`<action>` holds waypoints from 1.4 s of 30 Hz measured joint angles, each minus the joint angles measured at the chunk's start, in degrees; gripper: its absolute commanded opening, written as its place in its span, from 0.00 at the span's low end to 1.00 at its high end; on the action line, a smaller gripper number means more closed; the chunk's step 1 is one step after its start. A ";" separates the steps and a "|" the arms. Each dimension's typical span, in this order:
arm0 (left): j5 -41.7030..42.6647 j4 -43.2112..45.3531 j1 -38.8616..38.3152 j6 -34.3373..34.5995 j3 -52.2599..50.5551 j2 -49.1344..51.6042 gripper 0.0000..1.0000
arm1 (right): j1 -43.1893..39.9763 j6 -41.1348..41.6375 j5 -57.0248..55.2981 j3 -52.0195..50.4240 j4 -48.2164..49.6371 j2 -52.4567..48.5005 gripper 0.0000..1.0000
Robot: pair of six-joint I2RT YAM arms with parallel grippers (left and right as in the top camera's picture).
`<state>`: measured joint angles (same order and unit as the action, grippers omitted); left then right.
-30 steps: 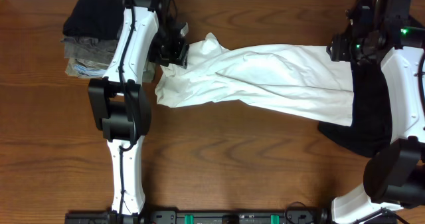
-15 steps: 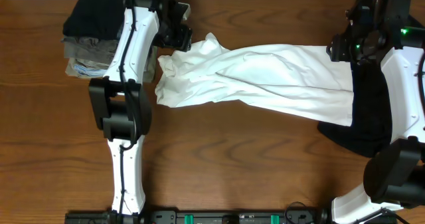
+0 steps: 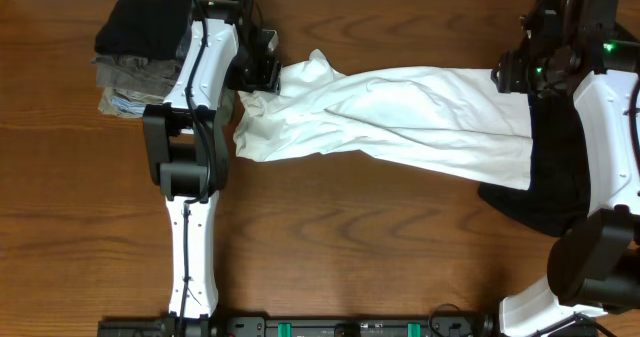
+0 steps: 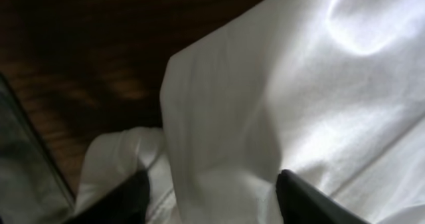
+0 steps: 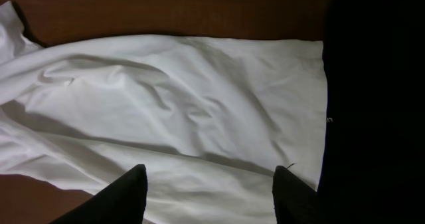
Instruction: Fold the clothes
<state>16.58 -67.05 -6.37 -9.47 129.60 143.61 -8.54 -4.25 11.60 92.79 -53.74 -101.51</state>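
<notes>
The white T-shirt (image 3: 390,117) lies bunched in a long band across the wooden table, from upper left to right; its print is hidden. My left gripper (image 3: 262,75) is open at the shirt's upper-left end, its fingers (image 4: 212,191) spread either side of a raised fold of white cloth (image 4: 265,117). My right gripper (image 3: 512,75) is open above the shirt's right end; in the right wrist view its fingers (image 5: 209,184) hover over the white cloth (image 5: 186,111), apart from it.
A stack of folded dark, grey and patterned garments (image 3: 140,52) sits at the far left. A black garment (image 3: 555,167) lies under the shirt's right end, also in the right wrist view (image 5: 372,84). Bare wood (image 3: 380,247) fills the front.
The left gripper has moved down and sideways over the shirt's upper-left corner and now sits with the fold between its fingers. The corner of the shirt moved slightly. The right arm has not moved.
</notes>
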 measured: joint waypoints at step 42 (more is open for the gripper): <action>7.26 -13.62 -3.85 -6.54 -0.35 -15.98 0.14 | 0.00 0.00 0.00 0.00 2.64 -2.91 0.57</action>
<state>23.83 -80.66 -10.22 -16.01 129.25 127.63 -8.54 -4.25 11.60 92.79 -51.09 -104.42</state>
